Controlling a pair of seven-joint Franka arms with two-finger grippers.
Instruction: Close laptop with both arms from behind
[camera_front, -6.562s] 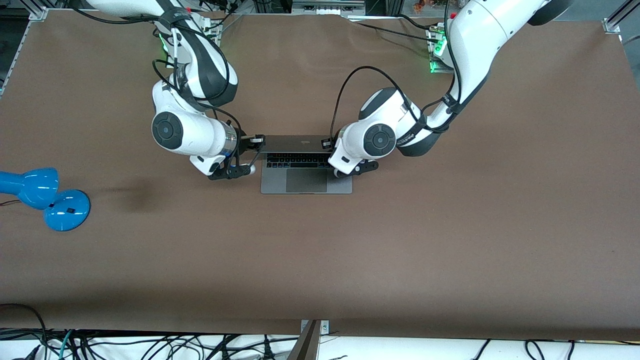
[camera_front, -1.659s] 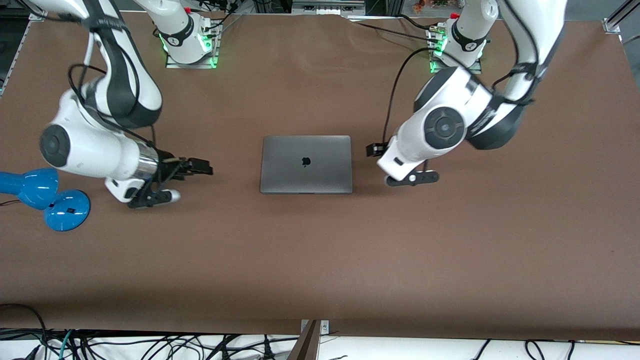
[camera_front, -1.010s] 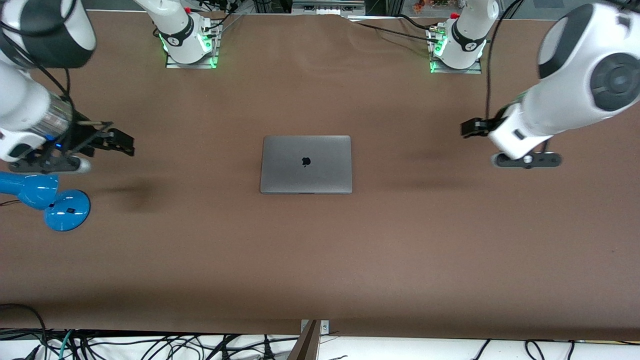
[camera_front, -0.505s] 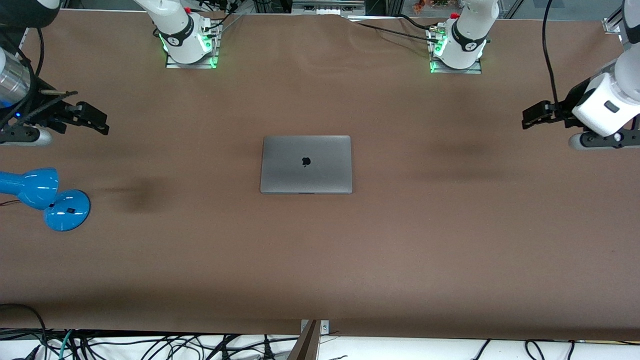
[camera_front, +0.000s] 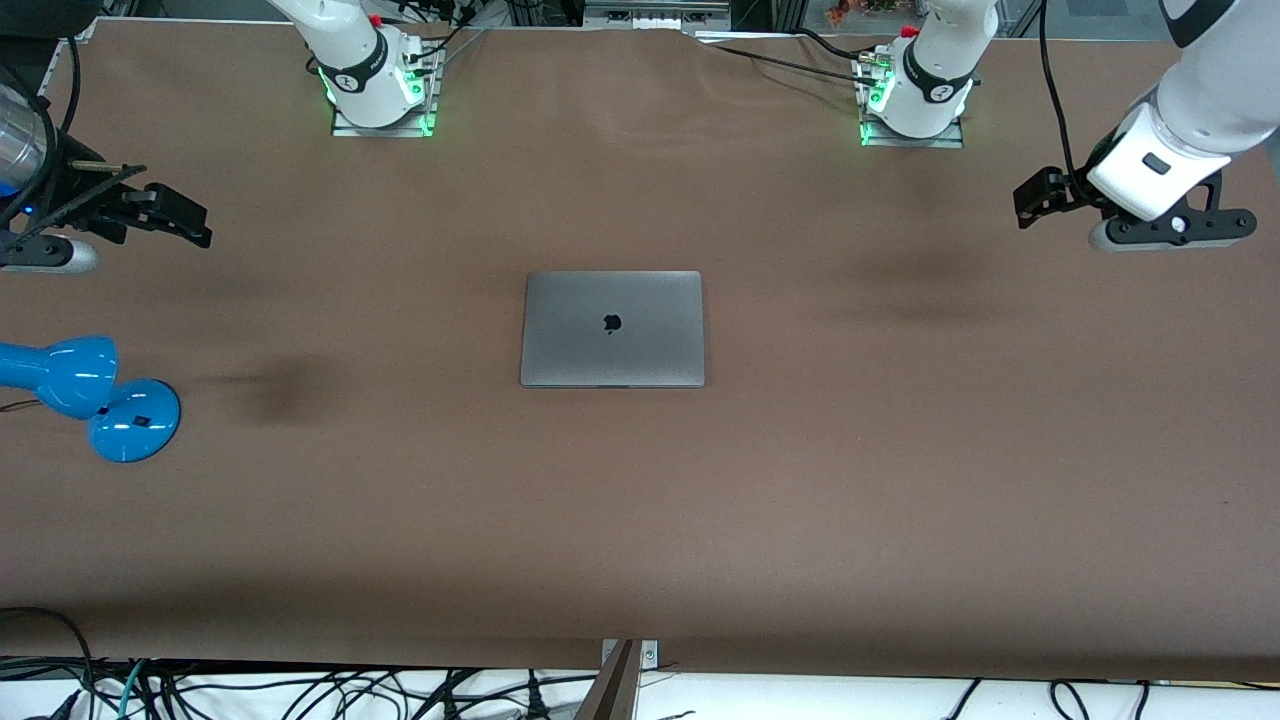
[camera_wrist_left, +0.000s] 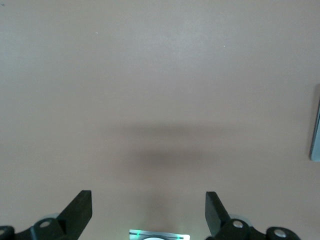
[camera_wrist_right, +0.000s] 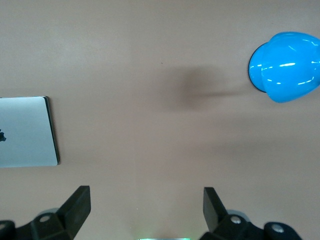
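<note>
The laptop (camera_front: 612, 328) lies shut and flat in the middle of the worktop (camera_front: 640, 520). A desk lamp (camera_front: 85, 395) lies on the worktop at the right arm's end, well apart from the laptop and a little nearer to the front camera. The right pincer (camera_front: 190, 220) hangs over that same end, above bare worktop near the lamp. The left pincer (camera_front: 1035, 195) hangs over the left arm's end, well apart from the laptop. Both pincers hold nothing.
</note>
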